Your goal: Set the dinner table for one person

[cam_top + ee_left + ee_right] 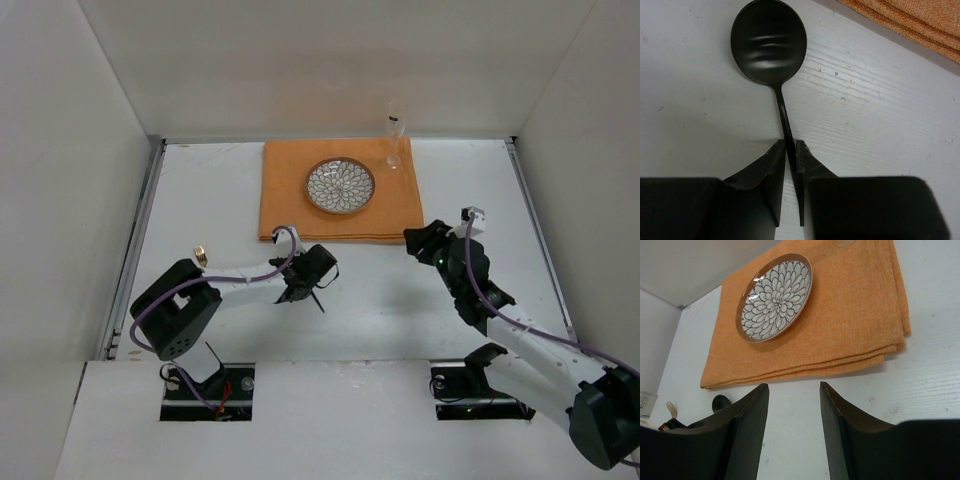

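Left gripper is clamping the black spoon by its handle. It is lying on the dinner table just off the orange cloth's near edge, bowl pointing straight away from the jaws. Right gripper is hanging open, off the cloth's near right corner.

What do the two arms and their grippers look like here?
Both arms are the same build: the left arm and right arm have white links between bulky black joint housings, each trailed by a thin purple cable. The left gripper and right gripper have matte black fingers tapering to narrow tips.
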